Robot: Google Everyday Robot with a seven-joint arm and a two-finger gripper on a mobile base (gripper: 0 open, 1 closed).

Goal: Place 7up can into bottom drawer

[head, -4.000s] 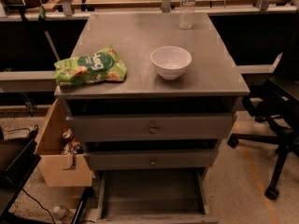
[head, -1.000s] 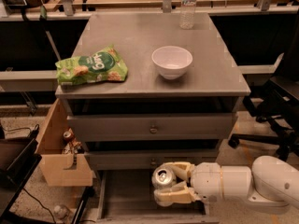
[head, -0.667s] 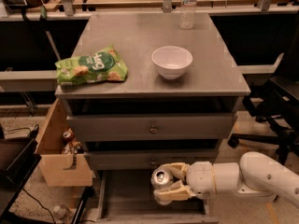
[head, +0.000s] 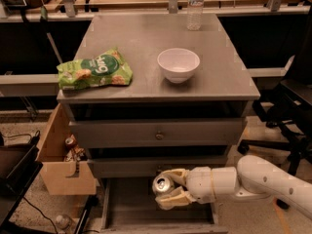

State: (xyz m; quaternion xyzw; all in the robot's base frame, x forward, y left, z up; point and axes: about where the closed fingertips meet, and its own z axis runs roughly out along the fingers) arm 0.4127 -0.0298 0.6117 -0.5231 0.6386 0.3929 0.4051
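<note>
The 7up can (head: 162, 183), silver with its top facing the camera, is held in my gripper (head: 171, 188) just above the open bottom drawer (head: 131, 208). The gripper's cream fingers (head: 174, 199) are shut on the can, one above and one below it. My white arm (head: 258, 182) reaches in from the right. The drawer is pulled out at the foot of the grey cabinet (head: 156, 130), and its flat grey floor shows to the left of the can.
A white bowl (head: 178, 65), a green snack bag (head: 95, 68) and a clear water bottle (head: 195, 6) sit on the cabinet top. A tan wooden box (head: 61, 167) holding a small red-topped can (head: 71, 141) stands at the left. A black office chair (head: 287, 111) is at the right.
My arm entered from the right holding the can and reached the bottom drawer. Over the last second the gripper with the can stayed almost still, shifting slightly further in.
</note>
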